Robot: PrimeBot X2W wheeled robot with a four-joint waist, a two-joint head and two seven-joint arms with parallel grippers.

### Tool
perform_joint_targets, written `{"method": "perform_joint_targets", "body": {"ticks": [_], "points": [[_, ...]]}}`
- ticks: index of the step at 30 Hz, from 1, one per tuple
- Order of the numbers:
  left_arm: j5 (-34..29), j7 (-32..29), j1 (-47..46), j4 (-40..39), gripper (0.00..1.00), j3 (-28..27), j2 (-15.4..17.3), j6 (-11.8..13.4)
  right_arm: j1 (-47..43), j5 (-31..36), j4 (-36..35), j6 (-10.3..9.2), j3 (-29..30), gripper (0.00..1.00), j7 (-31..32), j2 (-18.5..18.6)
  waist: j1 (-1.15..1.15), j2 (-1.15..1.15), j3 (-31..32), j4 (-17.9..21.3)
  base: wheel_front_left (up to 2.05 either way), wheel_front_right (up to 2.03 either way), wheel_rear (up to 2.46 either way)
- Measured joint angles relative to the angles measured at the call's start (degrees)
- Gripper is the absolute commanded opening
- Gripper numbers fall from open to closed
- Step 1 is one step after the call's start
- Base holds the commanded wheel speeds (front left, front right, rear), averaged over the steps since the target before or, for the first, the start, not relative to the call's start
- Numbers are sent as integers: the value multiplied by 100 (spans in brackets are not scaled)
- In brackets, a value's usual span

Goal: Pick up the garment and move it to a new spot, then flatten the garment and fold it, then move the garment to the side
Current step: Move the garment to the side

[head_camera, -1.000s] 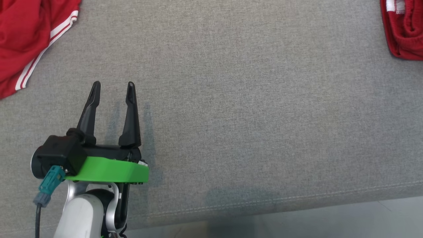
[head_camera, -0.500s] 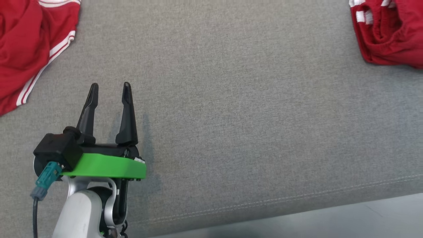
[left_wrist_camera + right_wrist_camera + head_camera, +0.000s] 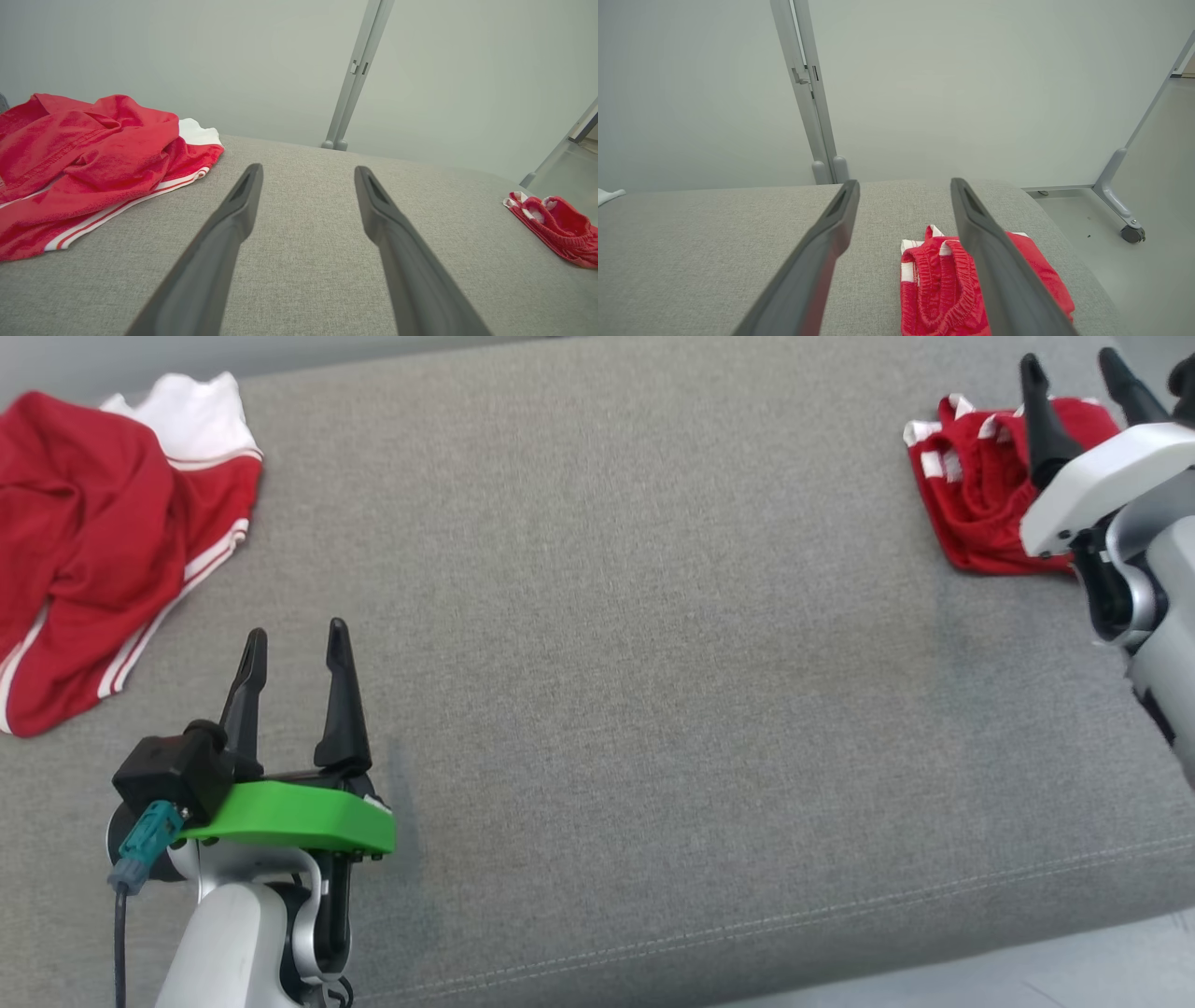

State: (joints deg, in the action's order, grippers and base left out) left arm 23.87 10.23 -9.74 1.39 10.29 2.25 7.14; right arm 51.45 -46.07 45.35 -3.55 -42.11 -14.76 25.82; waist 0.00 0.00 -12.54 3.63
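Item 1: crumpled red garment (image 3: 84, 541), at the far left of the grey cushion (image 3: 635, 663). We find its left edge cut off by the frame and its shape lost in folds.

Item 2: folded red garment (image 3: 976, 504), far right, partly hidden behind the right gripper (image 3: 1069, 357), whose fingers are apart and empty.

Left gripper (image 3: 295, 630): fingers apart, empty, over bare cushion.

Since 1 second ago the camera has shifted, so more of both garments shows.

Item 1 runs near-to-far, white end farthest.
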Motion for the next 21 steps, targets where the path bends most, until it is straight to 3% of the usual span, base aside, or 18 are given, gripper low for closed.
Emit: {"method": "perform_joint_targets", "body": {"ticks": [13, 21], "points": [[14, 151, 304, 535, 100, -56, -2, 0, -1540, 257, -1209, -269, 564, 100, 0, -773, 0, 0, 891, -73, 0, 0, 0], [-114, 203, 641, 688, 100, -133, -1, 0, -2352, 676, -1755, -350, 695, 100, 0, -956, 0, 0, 1292, -99, 0, 0, 0]]}}
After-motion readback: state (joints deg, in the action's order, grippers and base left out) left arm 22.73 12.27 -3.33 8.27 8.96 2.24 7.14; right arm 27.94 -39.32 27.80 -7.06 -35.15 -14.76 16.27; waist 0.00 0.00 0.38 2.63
